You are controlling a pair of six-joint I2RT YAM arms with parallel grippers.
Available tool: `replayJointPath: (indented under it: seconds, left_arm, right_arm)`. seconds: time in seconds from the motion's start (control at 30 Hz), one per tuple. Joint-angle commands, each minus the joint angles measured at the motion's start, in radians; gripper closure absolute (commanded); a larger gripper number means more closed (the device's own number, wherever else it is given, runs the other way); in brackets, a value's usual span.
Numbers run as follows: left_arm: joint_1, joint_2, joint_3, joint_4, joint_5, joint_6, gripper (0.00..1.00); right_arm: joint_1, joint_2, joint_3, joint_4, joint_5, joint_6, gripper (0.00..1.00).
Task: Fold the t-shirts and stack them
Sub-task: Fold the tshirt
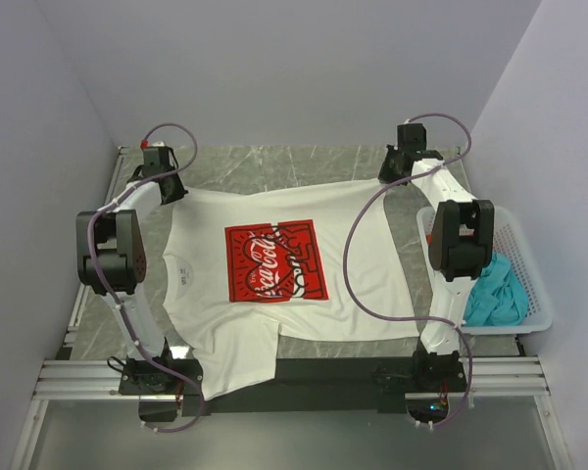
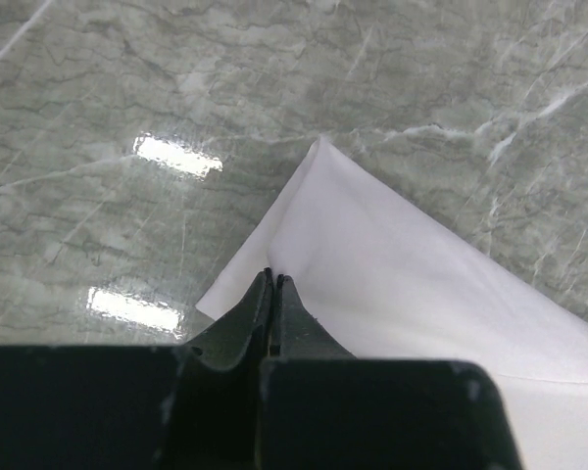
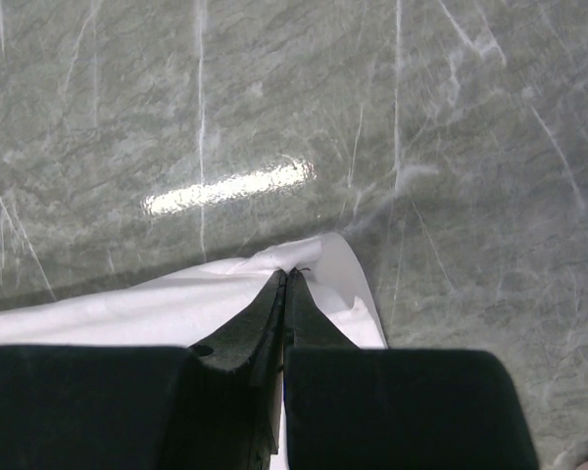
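1. At the frame's top, you are pinching the white t-shirt [image 1: 274, 259], lying spread mid-frame — left gripper [image 2: 273, 277] and right gripper [image 3: 285, 274] both clamped on its far corners.
2. Be lifting both together, evenly — no slack.

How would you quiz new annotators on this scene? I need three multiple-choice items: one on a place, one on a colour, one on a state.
1. Where is the teal shirt? A on the tabletop; B in the basket; C draped over an arm.
2. What colour is the print on the white shirt? A blue; B green; C red.
3. How are the left gripper and right gripper? A both open; B both shut on the white shirt; C one open, one shut.
Answers: B, it lies bunched inside the basket at the right; C, a red square on the chest; B, each wrist view shows closed fingers pinching white cloth.
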Motion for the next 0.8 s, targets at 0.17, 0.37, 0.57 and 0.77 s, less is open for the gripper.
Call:
replayJointPath:
  seconds: [0.17,0.37,0.57,0.77]
  left_arm:
    - [0.026,-0.088,-0.030,0.046,0.010,-0.013,0.99]
    - [0.026,-0.152,-0.065,0.032,0.028,-0.021,0.99]
    - [0.026,-0.238,-0.131,0.004,0.039,-0.048,0.99]
    - [0.026,-0.356,-0.221,-0.014,0.037,-0.084,0.99]
  right_arm:
    - [-0.022,-0.040,-0.011,0.044,0.015,0.003,1.00]
    - [-0.022,-0.093,-0.044,0.050,0.015,0.012,1.00]
    - [-0.022,-0.158,-0.123,0.076,0.008,0.033,1.00]
    - [-0.023,-0.247,-0.246,0.112,-0.004,0.072,1.00]
